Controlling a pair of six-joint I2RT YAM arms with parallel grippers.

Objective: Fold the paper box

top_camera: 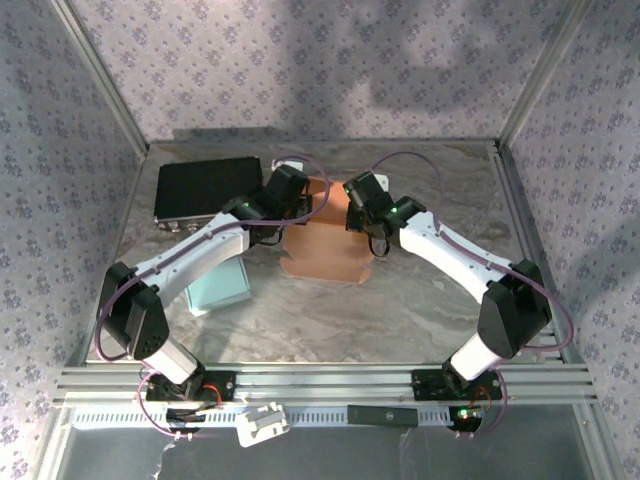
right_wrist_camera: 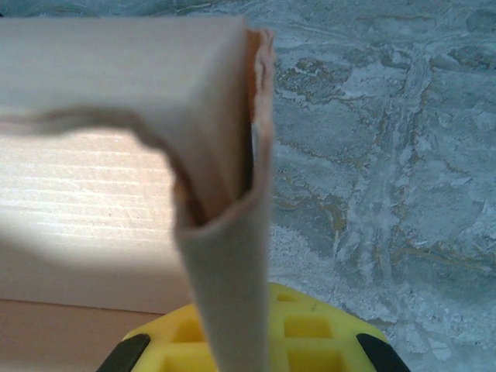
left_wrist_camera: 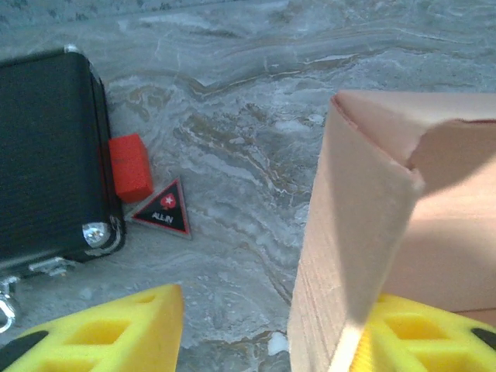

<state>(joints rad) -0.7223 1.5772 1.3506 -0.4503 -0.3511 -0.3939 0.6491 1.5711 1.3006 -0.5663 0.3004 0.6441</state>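
sitting on the marbled desk (top_camera: 400,310) just to the right of the black case (top_camera: 205,190), the paper box (top_camera: 325,250) is a tan cardboard piece, raised at its far end and flat at its near end. both claws meet it at the far end, level with the case. the left claw (top_camera: 300,205) is on the side of the box nearest the case, and the right claw (top_camera: 360,222) is on the side away from the case.

from the left wrist, the left claw (left_wrist_camera: 271,329) is released. its yellow fingers (left_wrist_camera: 101,337) stand wide apart, and an upright wall of the paper box (left_wrist_camera: 364,232) rises just in front of the finger farther from the case. bare desk shows between that wall and the other finger. whether the wall touches the finger i cannot tell. a red block (left_wrist_camera: 129,167) lies against the case's side edge, and a black triangular tag (left_wrist_camera: 164,209) with a red border lies just beside the case's corner.

from the right wrist, the right claw (right_wrist_camera: 248,341) is clenched on a folded wall of the paper box (right_wrist_camera: 225,256); the thin cardboard runs down between its fingers.

a pale blue sheet (top_camera: 220,285) lies on the desk on the near side of the case, partly under the left arm.
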